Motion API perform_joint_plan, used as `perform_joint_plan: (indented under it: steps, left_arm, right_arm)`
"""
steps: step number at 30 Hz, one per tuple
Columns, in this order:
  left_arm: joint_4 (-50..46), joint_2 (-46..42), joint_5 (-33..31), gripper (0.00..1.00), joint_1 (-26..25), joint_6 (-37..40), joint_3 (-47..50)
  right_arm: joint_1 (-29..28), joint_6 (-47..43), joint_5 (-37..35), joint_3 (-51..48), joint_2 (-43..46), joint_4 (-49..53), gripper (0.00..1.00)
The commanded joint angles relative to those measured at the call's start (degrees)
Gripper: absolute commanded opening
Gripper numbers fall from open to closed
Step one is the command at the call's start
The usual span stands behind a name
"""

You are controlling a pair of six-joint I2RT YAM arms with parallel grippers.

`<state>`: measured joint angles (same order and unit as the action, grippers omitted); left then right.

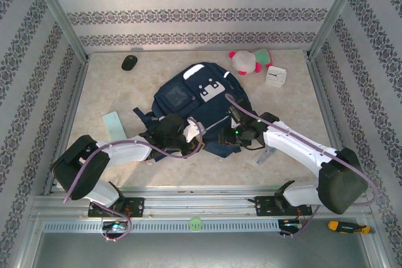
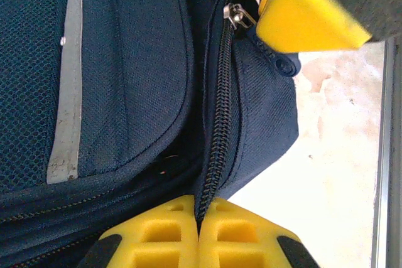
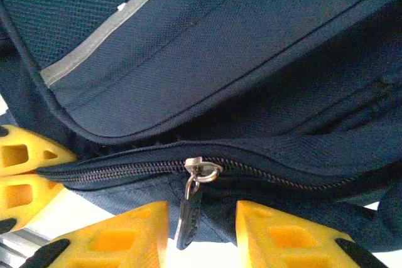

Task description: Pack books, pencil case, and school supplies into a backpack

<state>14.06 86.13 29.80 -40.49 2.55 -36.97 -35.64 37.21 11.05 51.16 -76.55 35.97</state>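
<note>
The left fingers (image 2: 157,233) are pinched tight on the backpack (image 2: 132,67) at its zipper seam (image 2: 217,130). The right fingers (image 3: 122,236) stand apart, with the zipper pull (image 3: 188,218) hanging between them.

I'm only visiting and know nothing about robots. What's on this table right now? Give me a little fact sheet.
bag: navy backpack, mid-table
zipper: closed between the two grippers
left gripper: shut, pinching the backpack at the zipper seam
right gripper: open, zipper pull hanging between its fingers
far side: black mouse, plush toy, white clock
left of bag: flat teal square
</note>
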Motion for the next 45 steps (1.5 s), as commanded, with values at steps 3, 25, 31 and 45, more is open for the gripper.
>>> perform_joint_plan:
  steps: [3, 25, 31, 45]
  left_arm:
    - [2.67, -1.46, 2.12, 0.00, 0.32, -1.23, -1.51]
    - [2.11, -2.53, 2.07, 0.00, 0.28, -1.01, -1.49]
    - [2.24, -2.84, 1.90, 0.00, 0.32, -0.93, -0.62]
    - [3.01, -2.63, 2.18, 0.00, 0.32, -1.58, -0.90]
  right_arm:
    - [-1.10, 0.97, -0.29, 1.97, -2.47, 0.91, 0.33]
    - [-5.27, 2.17, -12.05, 6.58, -9.29, 7.93, 0.25]
    - [-3.06, 1.34, -13.26, 4.24, -5.05, 7.61, 0.14]
    - [-4.64, 1.03, -11.28, 6.97, -10.47, 6.71, 0.33]
